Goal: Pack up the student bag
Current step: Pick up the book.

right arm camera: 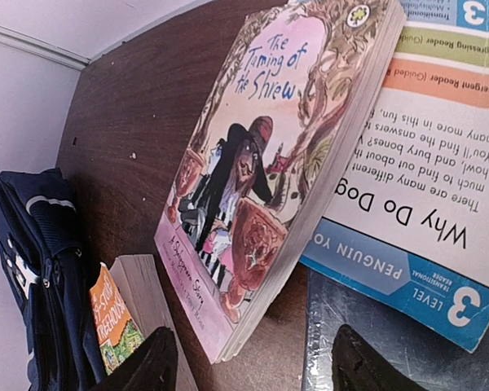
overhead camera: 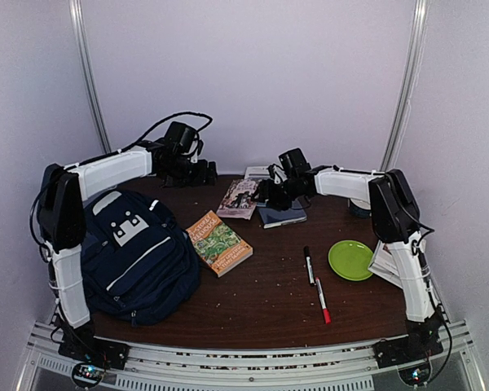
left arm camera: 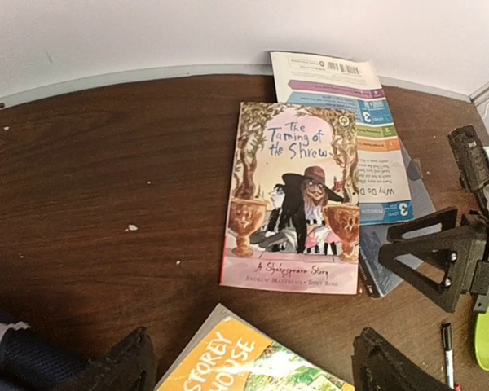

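Step, I reckon: get a book into student bag, lying flat at 8 o'clock on table. Open its mouth first; can't see one. Shrew book, at 12 o'clock, overlaps a reader, so pinch its free edge. Left gripper & right gripper both spread wide, holding nothing. Bag: soft navy, white diagonal stripe, white patch w/ dark squares.

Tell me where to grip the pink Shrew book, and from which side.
Grip the pink book at its page edge near the lower corner, coming from the right gripper's side. That edge rests on the reader beneath, so it looks propped off the table, probably leaving finger room.
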Motion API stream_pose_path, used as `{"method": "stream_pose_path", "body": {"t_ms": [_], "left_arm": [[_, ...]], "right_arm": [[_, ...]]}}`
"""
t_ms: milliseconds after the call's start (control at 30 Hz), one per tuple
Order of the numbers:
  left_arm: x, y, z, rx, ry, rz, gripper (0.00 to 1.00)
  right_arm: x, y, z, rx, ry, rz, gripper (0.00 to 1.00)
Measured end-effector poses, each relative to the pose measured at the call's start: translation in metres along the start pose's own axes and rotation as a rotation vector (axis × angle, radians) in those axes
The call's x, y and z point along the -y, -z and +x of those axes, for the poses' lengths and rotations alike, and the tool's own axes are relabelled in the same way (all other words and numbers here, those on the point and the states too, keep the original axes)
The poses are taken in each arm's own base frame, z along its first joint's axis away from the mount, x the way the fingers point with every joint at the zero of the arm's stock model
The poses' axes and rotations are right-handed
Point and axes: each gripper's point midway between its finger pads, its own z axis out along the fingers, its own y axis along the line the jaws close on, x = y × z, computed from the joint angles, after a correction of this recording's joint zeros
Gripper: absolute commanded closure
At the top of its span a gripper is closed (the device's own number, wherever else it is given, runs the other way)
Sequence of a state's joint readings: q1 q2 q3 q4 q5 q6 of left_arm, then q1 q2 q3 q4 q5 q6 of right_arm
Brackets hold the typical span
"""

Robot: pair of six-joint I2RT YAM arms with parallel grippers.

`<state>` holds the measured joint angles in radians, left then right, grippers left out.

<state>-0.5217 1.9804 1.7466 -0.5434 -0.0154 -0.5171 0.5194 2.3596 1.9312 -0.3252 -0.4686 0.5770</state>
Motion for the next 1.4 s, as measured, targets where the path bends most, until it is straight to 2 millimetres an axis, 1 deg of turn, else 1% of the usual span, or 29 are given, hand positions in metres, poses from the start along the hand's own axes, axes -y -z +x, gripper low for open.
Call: {"method": "stream_pose_path", "body": {"t_ms": [33, 100, 200, 233, 300, 467, 667, 733, 867, 967, 1033, 1067, 1200, 1300, 1400], "left_arm": [[0.001, -0.008, 0.0, -0.005, 0.013, 0.015, 0.22], [0.002, -0.019, 0.0, -0.006, 0.037, 0.039, 0.25], [-0.001, -0.034, 0.002, -0.02, 0.072, 0.068, 0.26], [-0.006, -0.043, 0.003, -0.026, 0.091, 0.076, 0.26], [-0.012, -0.053, 0.005, -0.038, 0.112, 0.082, 0.26], [-0.022, -0.079, 0.007, -0.059, 0.136, 0.084, 0.26], [-0.018, -0.107, 0.008, -0.078, 0.147, 0.116, 0.26], [-0.017, -0.115, 0.012, -0.091, 0.153, 0.125, 0.27], [-0.017, -0.123, 0.018, -0.114, 0.164, 0.137, 0.27], [-0.016, -0.125, 0.017, -0.117, 0.172, 0.152, 0.27], [-0.015, -0.125, 0.016, -0.118, 0.181, 0.162, 0.29], [-0.016, -0.125, 0.016, -0.121, 0.186, 0.166, 0.34], [-0.018, -0.129, 0.018, -0.137, 0.207, 0.184, 0.45], [-0.019, -0.134, 0.02, -0.147, 0.216, 0.196, 0.5], [-0.018, -0.139, 0.021, -0.156, 0.22, 0.212, 0.55]], "right_arm": [[0.002, -0.003, 0.002, -0.006, -0.009, 0.001, 0.35], [0.004, -0.006, 0.005, -0.015, -0.028, 0.001, 0.35], [0.006, -0.011, 0.008, -0.025, -0.051, -0.004, 0.35], [0.006, -0.013, 0.009, -0.028, -0.057, -0.008, 0.35], [0.006, -0.019, 0.011, -0.034, -0.067, -0.013, 0.34], [-0.002, -0.025, 0.008, -0.027, -0.077, -0.033, 0.34], [-0.012, -0.032, 0.016, -0.044, -0.112, -0.046, 0.34], [-0.013, -0.033, 0.021, -0.056, -0.141, -0.053, 0.34], [-0.008, -0.039, 0.035, -0.086, -0.205, -0.05, 0.34], [-0.01, -0.039, 0.036, -0.09, -0.239, -0.065, 0.34], [-0.011, -0.039, 0.035, -0.089, -0.25, -0.07, 0.34], [-0.012, -0.04, 0.034, -0.089, -0.256, -0.073, 0.34], [-0.018, -0.046, 0.027, -0.072, -0.272, -0.108, 0.33], [-0.02, -0.053, 0.023, -0.065, -0.289, -0.139, 0.33], [-0.026, -0.061, 0.019, -0.058, -0.303, -0.188, 0.36]]}}
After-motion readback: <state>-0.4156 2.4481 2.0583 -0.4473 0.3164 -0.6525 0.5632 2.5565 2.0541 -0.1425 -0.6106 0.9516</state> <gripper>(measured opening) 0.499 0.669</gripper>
